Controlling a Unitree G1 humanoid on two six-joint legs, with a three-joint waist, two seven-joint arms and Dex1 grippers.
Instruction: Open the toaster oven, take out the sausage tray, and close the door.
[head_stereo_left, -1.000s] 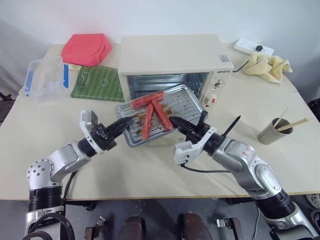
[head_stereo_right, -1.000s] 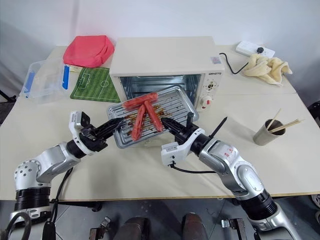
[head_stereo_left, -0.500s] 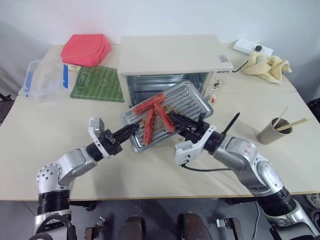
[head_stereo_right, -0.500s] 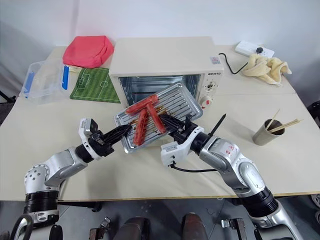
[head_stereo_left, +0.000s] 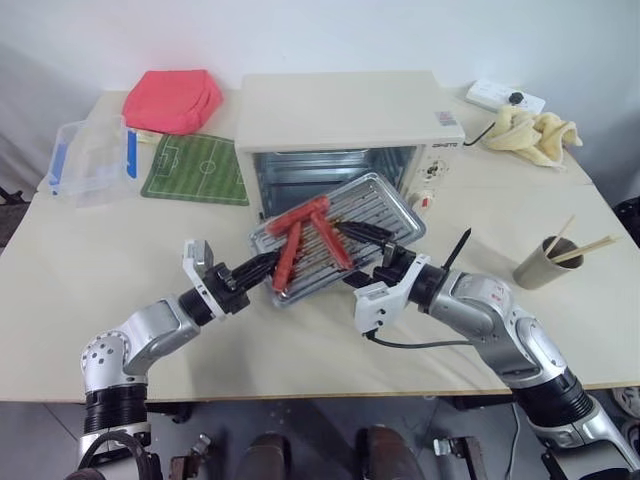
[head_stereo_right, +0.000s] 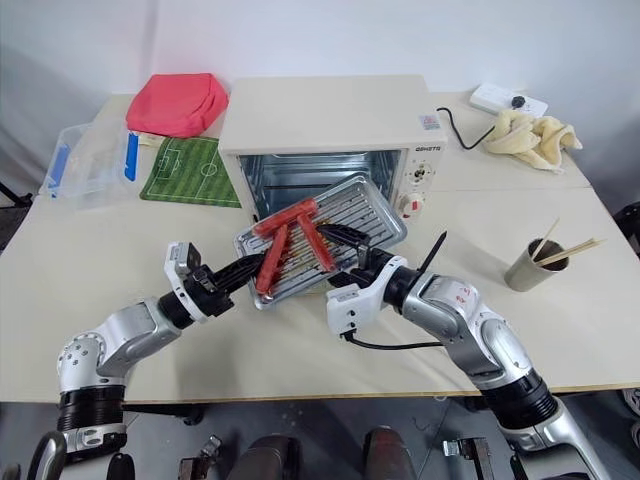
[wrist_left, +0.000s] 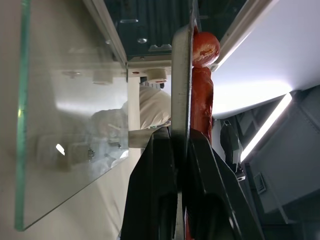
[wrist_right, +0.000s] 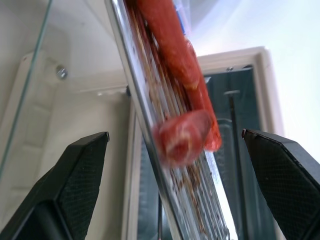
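Toaster oven (head_stereo_left: 345, 115), a large cream-white box with knobs and a barcode sticker, sits at upper centre of the head views on the pale table (head_stereo_left: 90, 250), its cavity open. Its clear glass door (wrist_left: 65, 120) hangs folded down; from above it is mostly hidden beneath the tray, and its handle cannot be made out. In front of the opening, lifted and tilted, is the shallow silver ribbed sausage tray (head_stereo_left: 375, 205), holding three long red sausages (head_stereo_left: 300, 235) that lie crossed toward its lower-left end. At left centre the left gripper (head_stereo_left: 262, 266) has its black fingers clamped on the tray's left rim. At centre right the right gripper (head_stereo_left: 368, 252) stands with its jaws spread wide, one finger above the tray edge and one below, gripping nothing. At right, a metal cup (head_stereo_left: 545, 262) holds wooden chopsticks (head_stereo_left: 585, 246), partly cut by its rim.
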